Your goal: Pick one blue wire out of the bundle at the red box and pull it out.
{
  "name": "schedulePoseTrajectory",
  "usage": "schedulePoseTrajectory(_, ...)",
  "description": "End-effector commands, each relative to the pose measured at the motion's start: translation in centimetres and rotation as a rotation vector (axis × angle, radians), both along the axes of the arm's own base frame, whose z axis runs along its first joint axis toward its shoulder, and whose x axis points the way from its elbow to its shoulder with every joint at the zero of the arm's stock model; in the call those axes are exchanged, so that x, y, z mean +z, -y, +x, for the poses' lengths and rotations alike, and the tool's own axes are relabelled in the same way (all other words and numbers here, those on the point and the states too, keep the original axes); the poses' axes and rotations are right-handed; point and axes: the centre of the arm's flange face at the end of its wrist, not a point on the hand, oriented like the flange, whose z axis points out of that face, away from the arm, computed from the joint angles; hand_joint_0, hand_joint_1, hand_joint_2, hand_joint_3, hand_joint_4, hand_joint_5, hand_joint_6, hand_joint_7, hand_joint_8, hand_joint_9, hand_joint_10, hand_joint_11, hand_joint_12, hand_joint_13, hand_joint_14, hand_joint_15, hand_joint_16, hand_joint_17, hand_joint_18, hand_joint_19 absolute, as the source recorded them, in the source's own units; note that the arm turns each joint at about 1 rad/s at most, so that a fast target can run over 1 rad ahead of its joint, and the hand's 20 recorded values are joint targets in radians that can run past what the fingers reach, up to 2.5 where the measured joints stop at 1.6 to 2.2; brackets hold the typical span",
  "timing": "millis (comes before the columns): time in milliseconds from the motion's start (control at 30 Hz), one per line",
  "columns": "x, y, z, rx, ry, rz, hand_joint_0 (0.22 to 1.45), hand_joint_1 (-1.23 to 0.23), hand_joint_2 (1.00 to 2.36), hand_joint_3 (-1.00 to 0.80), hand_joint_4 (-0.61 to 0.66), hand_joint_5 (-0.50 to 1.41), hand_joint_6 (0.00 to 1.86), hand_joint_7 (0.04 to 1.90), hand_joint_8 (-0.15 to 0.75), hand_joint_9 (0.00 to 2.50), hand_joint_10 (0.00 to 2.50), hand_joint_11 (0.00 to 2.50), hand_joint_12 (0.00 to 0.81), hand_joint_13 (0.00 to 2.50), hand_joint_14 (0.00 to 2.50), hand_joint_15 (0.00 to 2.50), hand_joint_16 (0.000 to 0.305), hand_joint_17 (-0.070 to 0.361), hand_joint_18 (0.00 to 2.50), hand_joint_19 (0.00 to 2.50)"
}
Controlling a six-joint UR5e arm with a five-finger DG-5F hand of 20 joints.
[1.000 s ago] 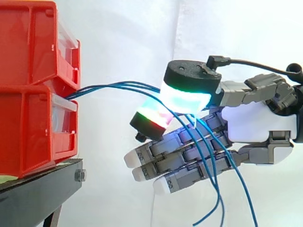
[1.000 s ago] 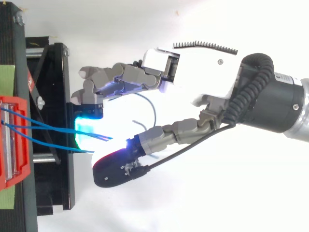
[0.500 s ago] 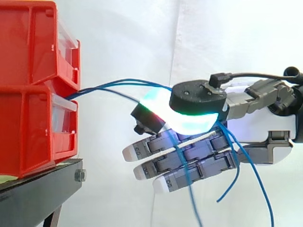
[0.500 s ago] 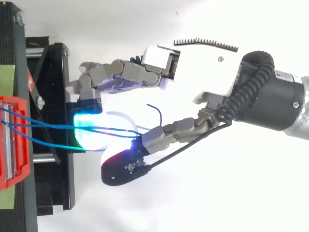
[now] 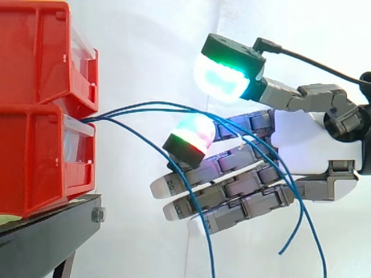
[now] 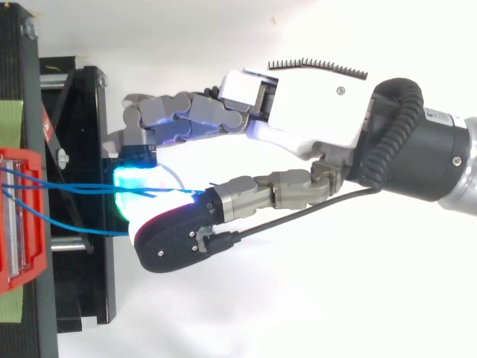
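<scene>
At the far left your two red bins (image 5: 37, 116) sit stacked on the black stand (image 5: 46, 231), just as they did half a second ago. The blue wires (image 5: 124, 108) leave the gap between the bins and arc to the right in front of the white curtain (image 5: 151, 35).

Here is what has changed. One wire (image 5: 200, 217) has dropped out of the bundle. It now slopes down from the bins, crosses in front of the fingers and hangs below them. The other wires still run high, pass in front of the red and green fingertip pad (image 5: 194, 133), lie across the inner sides of the fingers and trail down on the right with their ends loose.

Your hand (image 5: 307, 150) has let go. Half a second ago the thumb lay on that fingertip pad with the wires under it. Now the thumb (image 5: 223, 78) stands well above the pad with clear space between them, and the fingers reach almost straight toward the bins. The hand is spread and pinches nothing; the wires only rest on it.

From above, the hand (image 6: 313, 112) has kept its place just right of the stand, and the wires (image 6: 74, 189) run from the bins to its glowing tips.
</scene>
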Motion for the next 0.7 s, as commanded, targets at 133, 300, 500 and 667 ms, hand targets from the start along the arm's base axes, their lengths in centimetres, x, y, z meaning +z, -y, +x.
schedulePoseTrajectory(133,0.00,0.00,0.00,0.000,0.000,-0.002,0.58,-0.57,1.01,-0.29,0.18,-0.09,0.62,1.36,0.312,0.55,0.00,0.13,0.420,0.19,0.00,0.03,0.061,0.138,0.35,0.27)
schedulePoseTrajectory(300,0.00,0.00,0.00,0.000,0.000,-0.002,0.58,-0.60,1.02,-0.23,0.20,-0.09,0.64,1.34,0.329,0.56,0.00,0.15,0.423,0.19,0.00,0.03,0.062,0.138,0.35,0.28)
schedulePoseTrajectory(500,0.00,0.00,0.00,0.000,0.000,-0.002,0.59,-0.81,1.01,-0.27,0.27,-0.14,0.73,1.24,0.337,0.51,0.01,0.20,0.426,0.18,0.00,0.03,0.062,0.140,0.35,0.26)
schedulePoseTrajectory(667,0.07,0.00,0.03,0.000,0.001,-0.001,0.63,-0.91,1.00,-0.50,0.23,-0.16,0.77,1.18,0.327,0.48,0.01,0.20,0.423,0.16,0.00,0.02,0.062,0.140,0.35,0.22)
